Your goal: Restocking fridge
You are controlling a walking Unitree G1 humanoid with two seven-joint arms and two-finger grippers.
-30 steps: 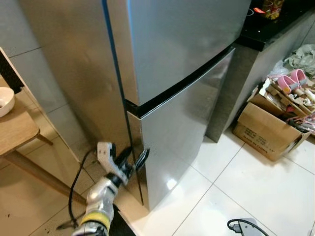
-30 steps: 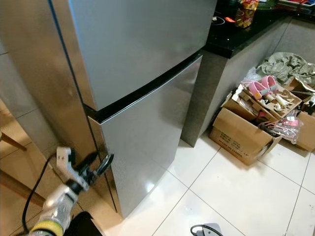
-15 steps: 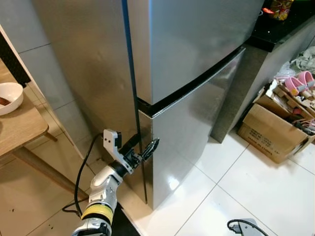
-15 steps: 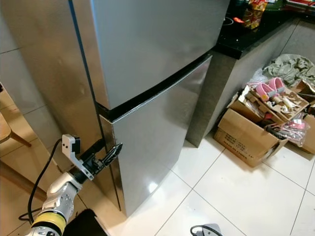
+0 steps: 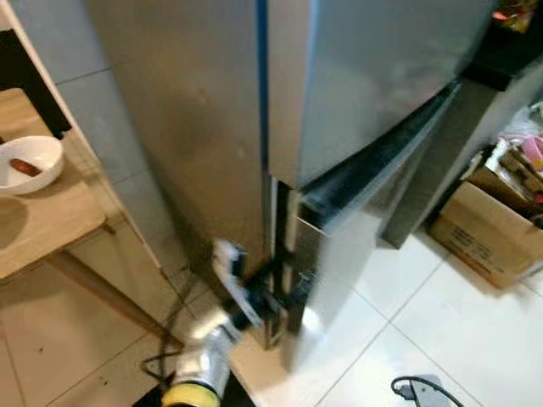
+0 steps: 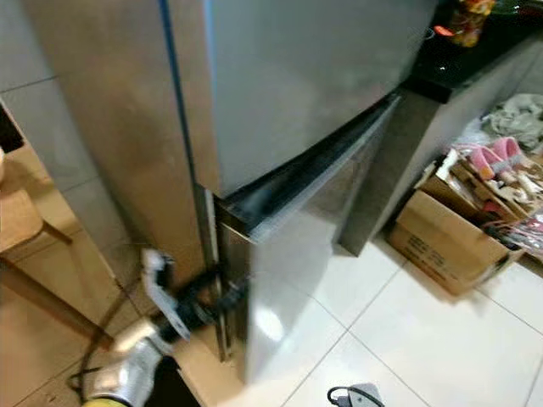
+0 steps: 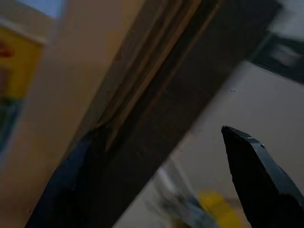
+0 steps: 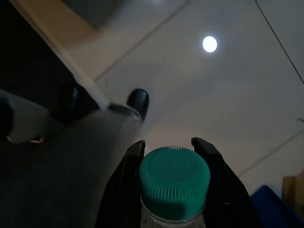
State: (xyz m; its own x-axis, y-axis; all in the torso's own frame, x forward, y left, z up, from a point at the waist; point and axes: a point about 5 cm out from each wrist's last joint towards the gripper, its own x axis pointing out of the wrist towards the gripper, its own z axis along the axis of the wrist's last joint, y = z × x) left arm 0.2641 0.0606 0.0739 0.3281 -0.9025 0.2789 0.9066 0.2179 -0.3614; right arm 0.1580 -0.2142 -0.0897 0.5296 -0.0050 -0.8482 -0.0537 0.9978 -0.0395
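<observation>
The silver fridge has its upper door [image 5: 365, 76] closed and its lower door [image 5: 356, 246] ajar by a narrow gap at the left edge. My left gripper [image 5: 284, 290] is low at that edge, open, with one finger on each side of the door's dark edge [image 7: 156, 118]; the picture is blurred. In the right wrist view my right gripper [image 8: 167, 144] is shut on a clear bottle with a green ribbed cap [image 8: 174, 183], held over the pale tiled floor.
A wooden table [image 5: 51, 220] with a white bowl [image 5: 30, 161] stands to the left. A black counter [image 6: 458, 51] adjoins the fridge on the right, with a cardboard box [image 5: 488, 237] of clutter below. A black cable [image 5: 165, 365] hangs from my left wrist camera.
The lower door has come open a crack at its left edge, and my left gripper has moved in onto that edge. The camera has also shifted, so the fridge sits further right.
</observation>
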